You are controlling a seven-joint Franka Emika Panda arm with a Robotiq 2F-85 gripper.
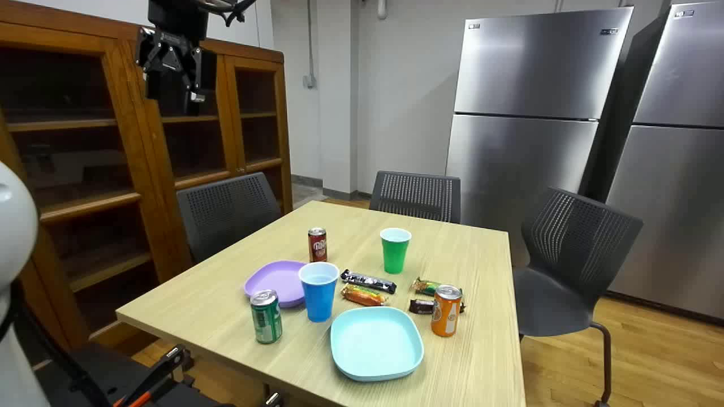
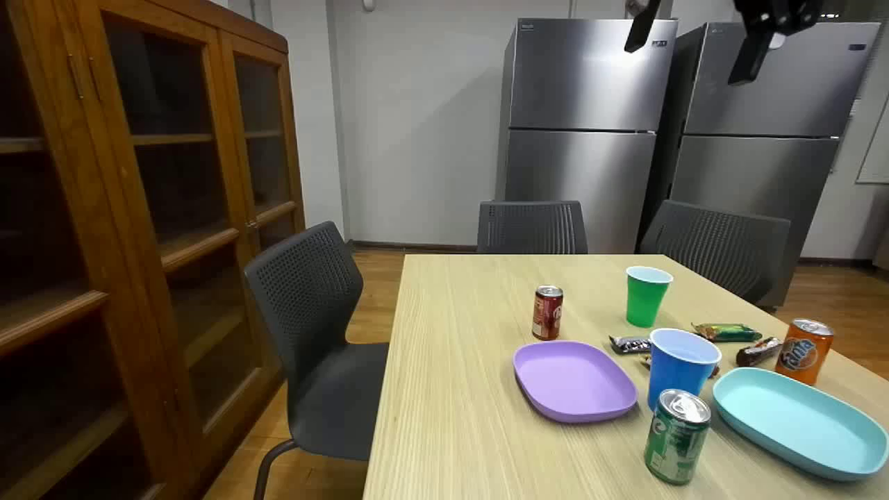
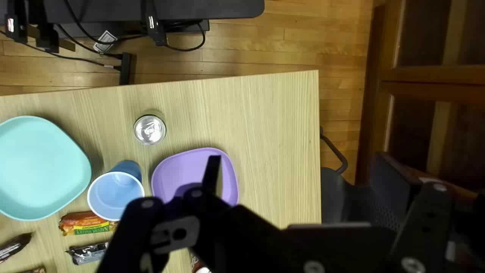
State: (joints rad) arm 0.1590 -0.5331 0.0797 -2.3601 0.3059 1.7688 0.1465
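Foremost in the wrist view, my gripper [image 3: 297, 163] looms dark and out of focus, its fingers spread wide with nothing between them. It hangs high over the table [image 2: 451, 382], towards the corner where the edge on my side meets the edge facing the cabinet [image 2: 114, 208]. In from that corner lies the purple plate [image 2: 576, 382], which I take as nearest beneath me. Closer to my edge stands the green can [image 1: 266, 316]; the blue cup [image 1: 319, 297] stands between the purple plate and the teal plate [image 1: 376, 342]. Just past the purple plate, away from my edge, is a dark-red can [image 1: 318, 245]; I can only suppose it is what peeks out below me in the wrist view.

I judge the step in hand to be hovering, short of any contact. The next move, as I read it, calls for a long, careful descent, fingers clear of the cup's rim.
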